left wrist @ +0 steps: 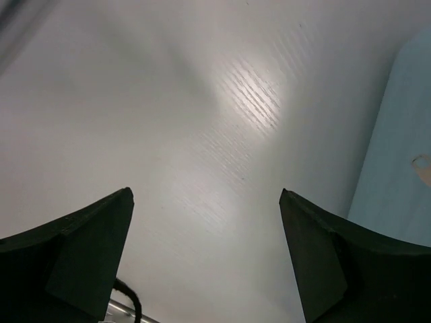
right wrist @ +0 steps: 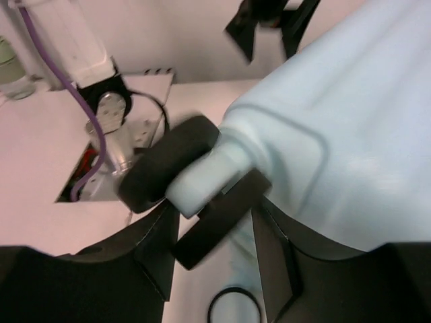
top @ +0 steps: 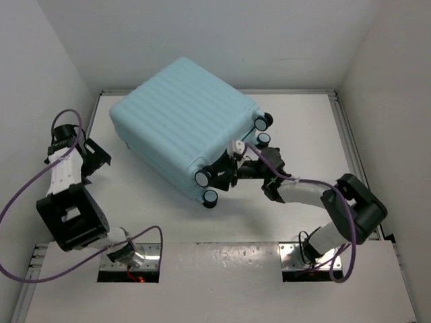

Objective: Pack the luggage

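Toward the far edge of the tabletop [top: 303, 128], a little left of its middle, the luggage [top: 182, 131] lies closed and askew, with its wheels pointing to the near right corner. The right jaws are opening at one wheel [right wrist: 168, 161]. The left jaws stand spread wide near the left edge, apart from the case. The ribbed shell looks stiff, smooth and bulky, probably slippery, so the wheel mounts give a better hold. White walls closely enclose the white tabletop.

Left arm [top: 67, 202] and right arm [top: 340, 215]: white tube links, chunky black joints, purple cables [top: 316, 180]. Left gripper [left wrist: 205, 202] and right gripper [right wrist: 212, 222]: black, wedge-shaped.
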You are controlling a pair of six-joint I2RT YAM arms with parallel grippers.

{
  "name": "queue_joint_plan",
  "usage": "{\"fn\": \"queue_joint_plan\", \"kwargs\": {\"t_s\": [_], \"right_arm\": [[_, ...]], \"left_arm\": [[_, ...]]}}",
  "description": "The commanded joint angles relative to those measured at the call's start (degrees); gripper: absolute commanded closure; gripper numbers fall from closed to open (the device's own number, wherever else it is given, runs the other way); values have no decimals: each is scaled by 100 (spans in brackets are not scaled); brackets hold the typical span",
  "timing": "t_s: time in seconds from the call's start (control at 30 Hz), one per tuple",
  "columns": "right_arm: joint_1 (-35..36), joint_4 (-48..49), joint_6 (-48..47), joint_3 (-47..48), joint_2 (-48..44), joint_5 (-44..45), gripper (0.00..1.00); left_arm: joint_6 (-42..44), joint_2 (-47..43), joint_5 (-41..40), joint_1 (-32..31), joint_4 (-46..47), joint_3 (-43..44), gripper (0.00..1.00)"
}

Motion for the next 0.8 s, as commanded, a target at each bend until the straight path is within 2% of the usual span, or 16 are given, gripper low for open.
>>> {"fn": "queue_joint_plan", "kwargs": {"t_s": [0.0, 0.1, 0.13, 0.17, 0.2, 0.27, 0.33, 0.4, 0.47, 0.53, 0.6, 0.67, 0.7, 0.77], "right_arm": [[-333, 1102, -162, -71, -1066, 325, 53], [-834, 480, -354, -808, -1622, 956, 50], [-1183, 234, -564, -940, -2224, 1133, 48], [-1282, -394, -679, -977, -2413, 1282, 47], [-1370, -1106, -915, -977, -2772, 1919, 44], [-1783, -1907, -1198, -1012, -3108, 2188, 40], [-2220, -2542, -1313, -1073, -3197, 2233, 32], [-2486, -3287, -1305, -1003, -3241, 2015, 30], [-2732, -3537, -1199, -968, -3137, 1637, 30], [-2804, -3793, -1164, -881, -2926, 1146, 33], [-2857, -3898, -953, -758, -2785, 985, 39], [-2769, -3943, -707, -696, -2592, 1029, 49], [-2630, -3899, -567, -765, -2591, 1177, 51], [-2182, -3349, -478, -1106, -2696, 1843, 51]], "left_arm": [[-476, 276, 531, -107, 268, 178, 5], [-354, 1093, 567, -546, 866, 650, 6], [-354, 1348, 671, -644, 988, 819, 6], [-284, 1629, 811, -741, 1164, 1012, 6], [-283, 2188, 1030, -950, 1165, 1466, 6], [-108, 2692, 1348, -1171, 1420, 1908, 7], [23, 3350, 1558, -1530, 1551, 2609, 9], [77, 3722, 1560, -1725, 1552, 3086, 9], [129, 4109, 1560, -1919, 1605, 3605, 9], [130, 4285, 1307, -1980, 1605, 4010, 5], [130, 4286, 1025, -1981, 1657, 4081, 1], [60, 3971, 700, -1841, 1771, 3793, 1], [60, 3560, 629, -1788, 1842, 3608, 1], [60, 2762, 410, -1639, 2044, 2689, 1]]}}
